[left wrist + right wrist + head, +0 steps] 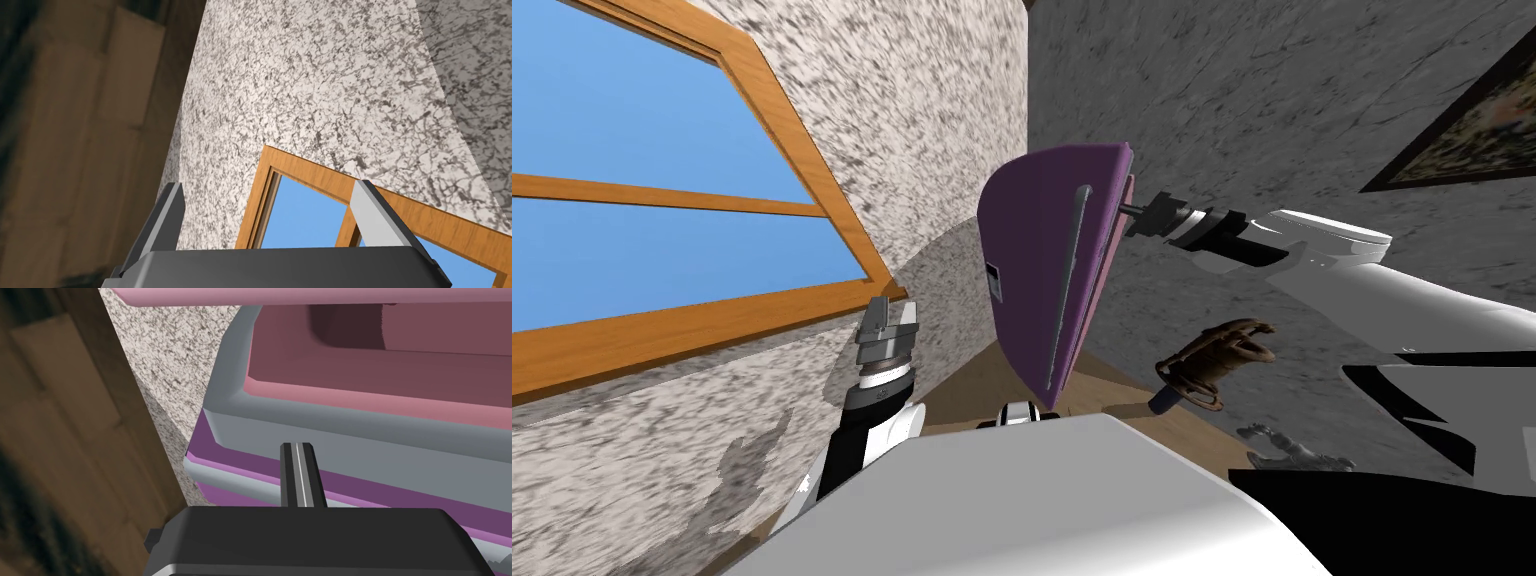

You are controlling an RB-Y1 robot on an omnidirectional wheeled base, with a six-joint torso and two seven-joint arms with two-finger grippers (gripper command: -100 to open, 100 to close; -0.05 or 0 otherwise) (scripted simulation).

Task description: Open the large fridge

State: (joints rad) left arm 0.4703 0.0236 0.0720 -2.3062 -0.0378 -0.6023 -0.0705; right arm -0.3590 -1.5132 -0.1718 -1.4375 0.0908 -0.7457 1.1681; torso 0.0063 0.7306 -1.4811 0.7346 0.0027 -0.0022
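Your right gripper (297, 449) is the nearest thing. In its wrist view the two blades are pressed flat together with nothing between them, so it is clenched on air, not on any part of the fridge (1032, 270). Just past the blade tips run a purple band of the door (380, 490), then a grey gasket (360, 443), then a pink liner (380, 368) with a recess in it. From that I judge the door is already a little ajar and the blades sit at its free edge.

In the head view the fridge stands in the middle of the frame, purple, leaning with the camera's roll. The right arm comes in from the right of the frame and meets the fridge at its right edge, towards the upper end. The handle (1068, 290) is a thin grey bar. Its long axis runs from the upper middle of the frame down towards the lower middle, close to that same right edge. The gripper is beside the handle's upper end and just behind the door's face, not around the bar.

The next move turns on this: the door lies towards frame left of the blades, so it has to swing out from that edge, and the right arm is much the nearer.

Your left gripper (892, 310) is spread open at centre left, below the window (712, 310) and well apart from the fridge.
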